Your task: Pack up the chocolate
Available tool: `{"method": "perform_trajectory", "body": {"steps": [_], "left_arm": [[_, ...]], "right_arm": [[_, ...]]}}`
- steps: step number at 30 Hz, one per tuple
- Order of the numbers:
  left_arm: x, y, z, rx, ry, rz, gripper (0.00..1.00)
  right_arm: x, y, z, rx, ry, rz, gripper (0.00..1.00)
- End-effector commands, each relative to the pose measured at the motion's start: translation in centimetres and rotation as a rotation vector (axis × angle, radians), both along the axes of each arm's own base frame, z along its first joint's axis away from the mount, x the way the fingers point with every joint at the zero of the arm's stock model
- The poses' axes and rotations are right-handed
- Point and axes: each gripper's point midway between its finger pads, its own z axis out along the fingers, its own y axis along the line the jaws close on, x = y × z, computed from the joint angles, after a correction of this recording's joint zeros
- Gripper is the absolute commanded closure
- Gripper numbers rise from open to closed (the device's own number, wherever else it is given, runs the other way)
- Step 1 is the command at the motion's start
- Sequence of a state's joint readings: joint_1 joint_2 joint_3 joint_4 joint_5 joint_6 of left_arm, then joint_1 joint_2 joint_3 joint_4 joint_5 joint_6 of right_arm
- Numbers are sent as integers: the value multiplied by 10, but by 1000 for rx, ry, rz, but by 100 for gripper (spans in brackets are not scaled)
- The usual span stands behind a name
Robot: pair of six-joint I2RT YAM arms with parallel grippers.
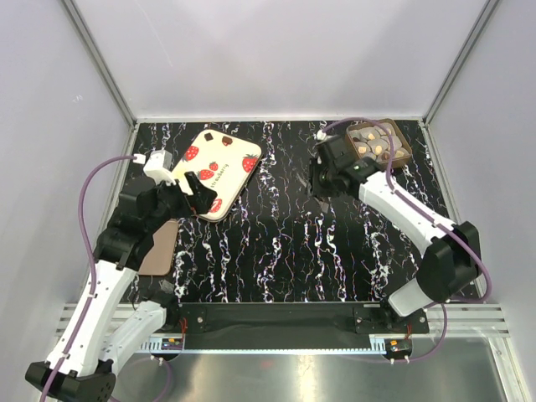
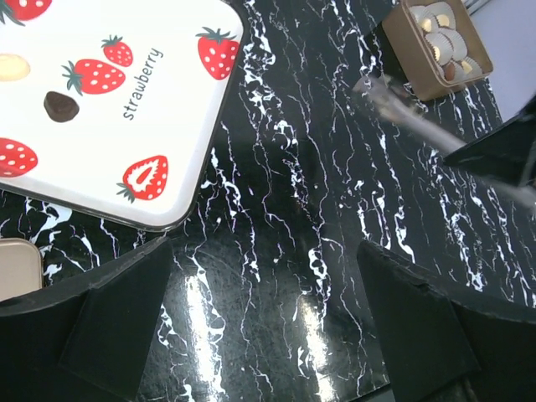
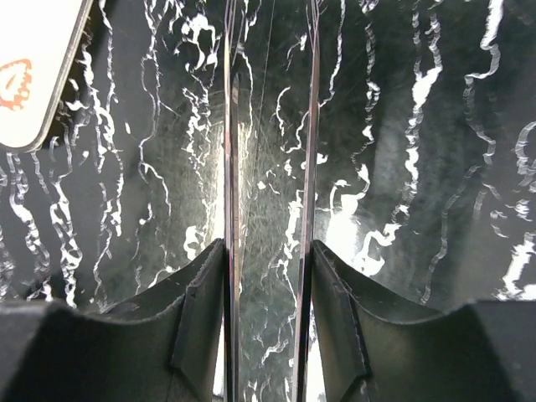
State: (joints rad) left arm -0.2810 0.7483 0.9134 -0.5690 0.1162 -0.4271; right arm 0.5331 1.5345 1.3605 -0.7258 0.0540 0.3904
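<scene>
Black marble table (image 1: 276, 251); strawberry lid (image 1: 219, 163) far left, my left gripper (image 2: 268, 335) spread empty near it; tray (image 2: 416, 77) holding the chocolate (image 1: 368, 144) sits far right; right gripper (image 3: 268, 327) pinches a clear tool (image 3: 231, 126), tongs I judge; tongs empty, next move toward the table's middle.

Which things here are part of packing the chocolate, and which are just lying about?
In use: chocolates, tray, clear tongs in the right gripper.
Lying about for now: strawberry lid, tan box at left.
</scene>
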Motion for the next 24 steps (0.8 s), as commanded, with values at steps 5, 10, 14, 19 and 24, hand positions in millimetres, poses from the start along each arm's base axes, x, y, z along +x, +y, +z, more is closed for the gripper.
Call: {"method": "perform_trajectory", "body": {"steps": [5,10,14,19,24], "left_arm": [[4,1,36,-18,-67,14,1],[4,19,26,53,-15,97,1],[9,31,7,117,85,163,1],[4,50,-32,198,244,264,1],[-3,73,-60,294,333,366,1]], "right_arm": [[1,24,-22,-4,-150,-45,50],[-13,26,-64,-52,-117,-51,48],[-22,24,-81,-89,-107,-52,43],[-28,22,-93,-104,-86,-49,38],[-30,26,-101,-81,-69,-48,32]]}}
